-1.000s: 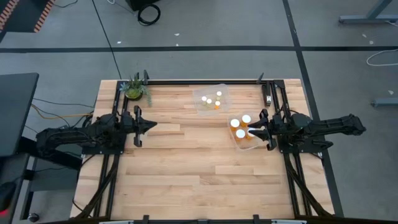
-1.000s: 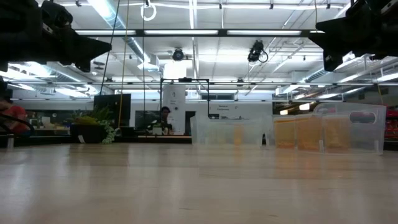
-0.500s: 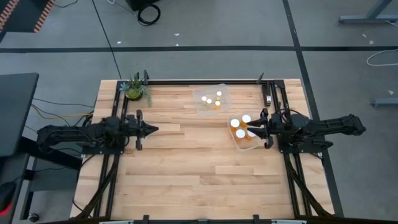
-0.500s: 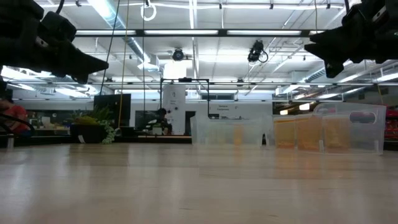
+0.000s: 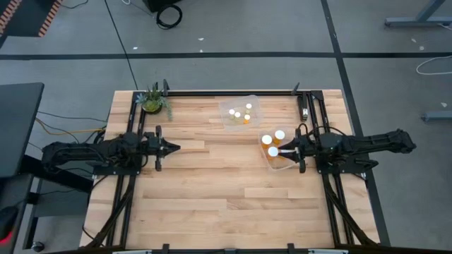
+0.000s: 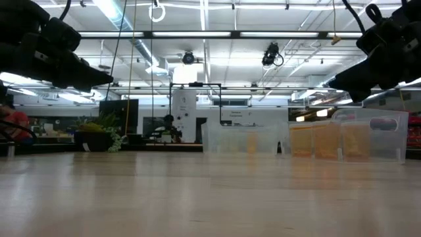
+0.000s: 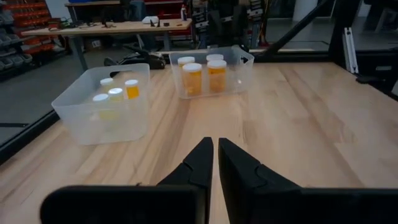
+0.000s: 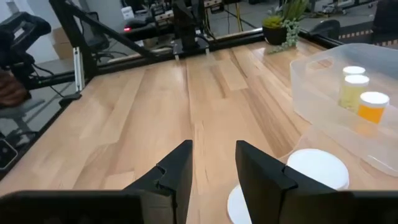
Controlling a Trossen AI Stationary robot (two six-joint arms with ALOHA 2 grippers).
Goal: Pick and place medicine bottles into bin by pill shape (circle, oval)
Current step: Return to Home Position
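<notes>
Holding bottles (image 5: 248,106), both bins (image 5: 233,123); left gripper (image 5: 176,147) pinched, empty; right gripper (image 5: 284,149) parted, empty.

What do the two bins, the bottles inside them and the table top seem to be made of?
Both the small-bottle bin and the large-bottle bin look like clear, faintly frosted plastic: the contents show through. The large bottles seem translucent amber plastic with matte white caps. The table top looks like light wood planks, with grain and seams.
</notes>
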